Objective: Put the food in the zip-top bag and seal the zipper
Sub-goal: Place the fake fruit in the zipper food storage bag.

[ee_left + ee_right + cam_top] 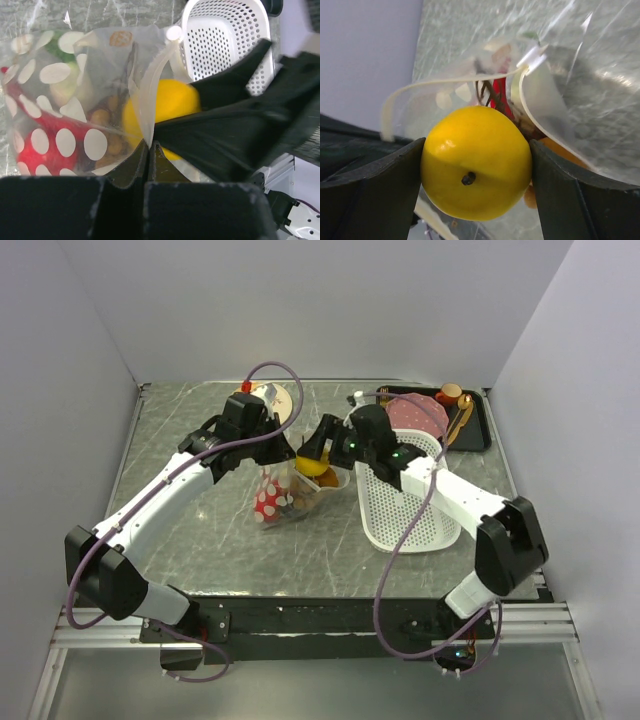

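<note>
Nearest the arm bases, the grey marbled bench (220, 552) carries a white perforated plastic basket (405, 508) on its right side, with the right forearm crossing above it. Just left of the basket, mid-bench, sits the clear dotted plastic bag (272, 495), slumped with its mouth raised toward the right.

The left fingers (141, 162) are pressed tight together, pinching the bag's film at the mouth edge and holding it up. The right fingers (375, 190) stand wide, clamped on either side of a yellow round toy fruit (476, 162) that fills the gap between them. The fruit is at the bag's open mouth. The white closure strip (445, 82) arches unsealed over it, and from the left wrist part of the fruit shows behind the film.

Deeper in the bag lie a red toy piece (40, 152), small brown nuts (102, 117) and a white-and-green vegetable (64, 92). At the far right corner of the bench, a black tray (478, 430) holds a pink plate (420, 412).
</note>
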Motion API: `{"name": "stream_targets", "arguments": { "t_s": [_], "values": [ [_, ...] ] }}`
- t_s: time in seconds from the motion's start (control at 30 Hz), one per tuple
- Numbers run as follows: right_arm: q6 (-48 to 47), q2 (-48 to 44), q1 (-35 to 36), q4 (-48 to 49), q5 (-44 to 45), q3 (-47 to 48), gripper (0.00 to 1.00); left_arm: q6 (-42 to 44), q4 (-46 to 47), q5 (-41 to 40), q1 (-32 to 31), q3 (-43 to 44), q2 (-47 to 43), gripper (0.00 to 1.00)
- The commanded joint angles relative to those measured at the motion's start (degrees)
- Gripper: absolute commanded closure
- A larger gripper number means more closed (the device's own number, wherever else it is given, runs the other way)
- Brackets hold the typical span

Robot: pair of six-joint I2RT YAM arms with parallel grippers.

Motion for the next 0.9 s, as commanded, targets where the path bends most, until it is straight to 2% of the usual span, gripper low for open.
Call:
{"name": "stream_targets", "arguments": {
  "t_s": [0.0,0.33,0.37,0.43,0.53,0.57,0.63,0.67,0.87],
  "values": [
    [3.1,3.3,1.3,7.2,-5.3,0.7,0.48,1.0,1.5,2.0,-0.4,3.1,-0.8,0.99],
    [1.2,11.3,2.5,2.7,-10.8,4.5,0.46,0.8,2.4,4.1,-0.8,2.9,-1.0,0.99],
    [1.5,11.5,2.6,3.0,-11.2,4.0,0.4,0.8,2.6,4.1,-0.8,2.8,-1.0,0.99],
    [1.0,10.1,2.5,2.9,-11.2,3.5,0.37,0.7,1.8,3.1,-0.8,3.2,-1.2,0.99],
    [0.3,7.3,2.4,3.5,-7.8,1.2,0.26,0.5,0.7,-0.3,-0.8,3.2,-1.9,0.99],
    [0.0,5.4,2.1,2.8,-5.4,0.6,0.19,0.5,0.3,-0.9,-0.8,3.1,-2.1,0.99],
    [-1.1,3.4,1.8,3.3,-4.2,-0.1,0.14,0.4,-0.5,-2.7,-0.8,2.9,-2.3,0.99],
    [-1.6,1.4,1.6,2.8,-3.5,-0.4,0.06,0.2,-0.8,-3.1,-0.8,2.9,-2.3,0.99],
    [-5.9,-3.5,1.1,-2.4,1.5,0.5,0.0,-0.1,-1.2,-3.4,-0.8,2.4,-2.1,0.99]
  ]
}}
